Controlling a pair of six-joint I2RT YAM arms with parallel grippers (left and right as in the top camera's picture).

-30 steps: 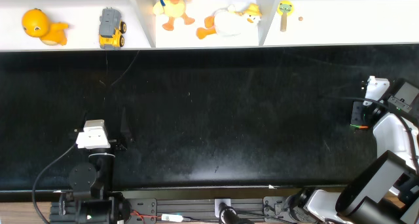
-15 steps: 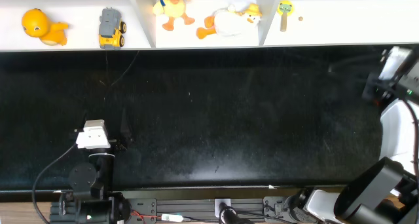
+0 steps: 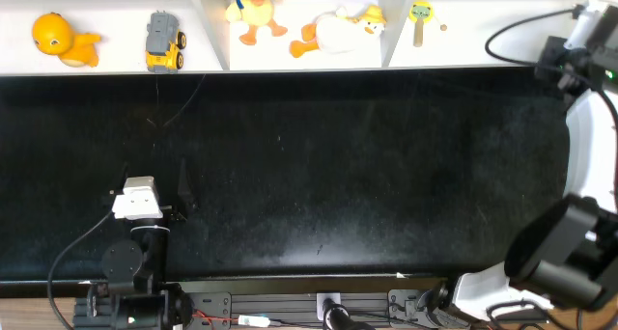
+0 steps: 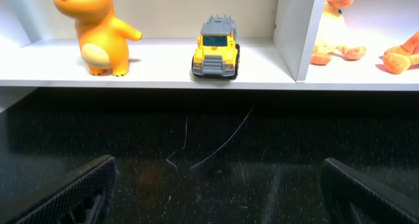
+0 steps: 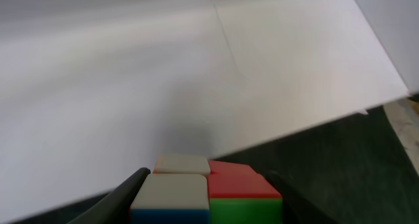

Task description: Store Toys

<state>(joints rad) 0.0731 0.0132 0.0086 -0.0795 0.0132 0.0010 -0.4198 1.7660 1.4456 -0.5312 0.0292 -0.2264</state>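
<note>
**Right arm.** The right gripper [image 5: 206, 179] holds a puzzle cube [image 5: 207, 196]. Its fingers [image 5: 126, 191] pinch the cube from two opposite sides. White, red, green and blue faces show between them. Gripping the flat sides stops the cube turning and leaves its underside free to be set down.

In the top view the right gripper [image 3: 572, 48] is at 2 o'clock, above the far right end of the shelf [image 3: 492, 41]. The right wrist view looks past the cube onto the bare white shelf floor [image 5: 196, 86]. The cube is judged to be lifted clear of the shelf edge and lined up for placing, but not yet put down.

**Left arm.** The left gripper [image 4: 217, 185] is well above the black surface [image 3: 338, 176] at 8 o'clock, with its fingers [image 4: 72, 191] spread and nothing between them. It faces the left compartment and is well apart from the right arm, which keeps the right arm's path unobstructed.

**Stored toys.**
- **11 o'clock compartment:** an orange figure [image 4: 97, 29] and a yellow toy truck [image 4: 216, 46] stand upright, apart from each other.
- **12 o'clock compartment:** a yellow plush duck [image 3: 256, 12] sits beside a white plush duck [image 3: 338, 33], which lies on its side.
- **1 o'clock compartment:** a small stick toy [image 3: 420, 16] is near the divider. The floor toward the right arm is bare, which is probably why the cube is being taken to that end.

**Next move (judgement).** Lower the cube flat onto the shelf floor before spreading the fingers. If tilted on release, it could roll back over the edge onto the surface.
</note>
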